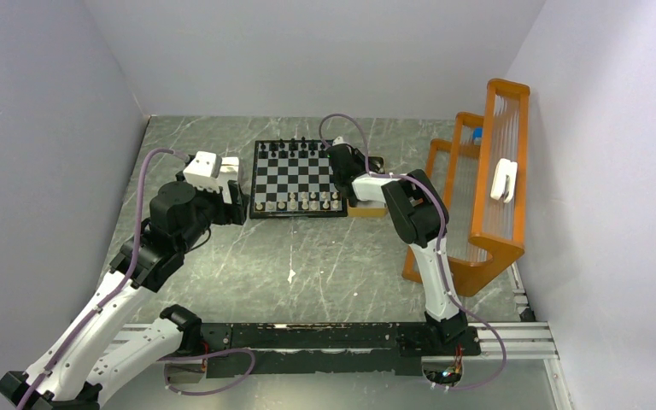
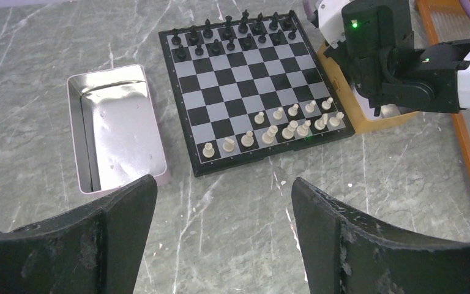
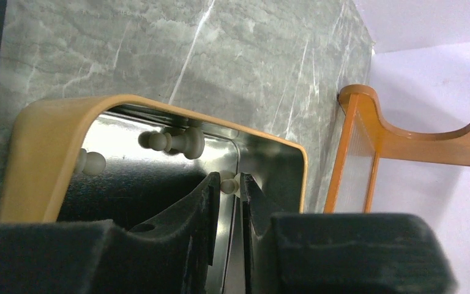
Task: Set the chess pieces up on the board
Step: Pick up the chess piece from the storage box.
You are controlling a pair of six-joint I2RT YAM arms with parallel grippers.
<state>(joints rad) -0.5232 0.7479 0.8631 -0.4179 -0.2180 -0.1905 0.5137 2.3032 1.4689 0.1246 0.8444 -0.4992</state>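
Observation:
The chessboard [image 1: 297, 178] lies at the table's far middle; it also shows in the left wrist view [image 2: 254, 82]. Black chessmen [image 2: 232, 33] fill its far rows and cream chessmen [image 2: 281, 125] stand in its near rows. My right gripper [image 3: 229, 185] is down in the tan tray [image 3: 43, 153] beside the board's right edge, closing on a cream piece [image 3: 228, 184]. Another cream piece [image 3: 174, 142] and a further one [image 3: 89, 162] lie in that tray. My left gripper [image 2: 223, 202] is open and empty, hovering above the table in front of the board.
A silvery metal tray [image 2: 116, 125] lies left of the board. An orange rack [image 1: 487, 184] stands at the right, close behind the right arm [image 1: 410, 209]. A rail [image 1: 325, 337] runs along the near edge.

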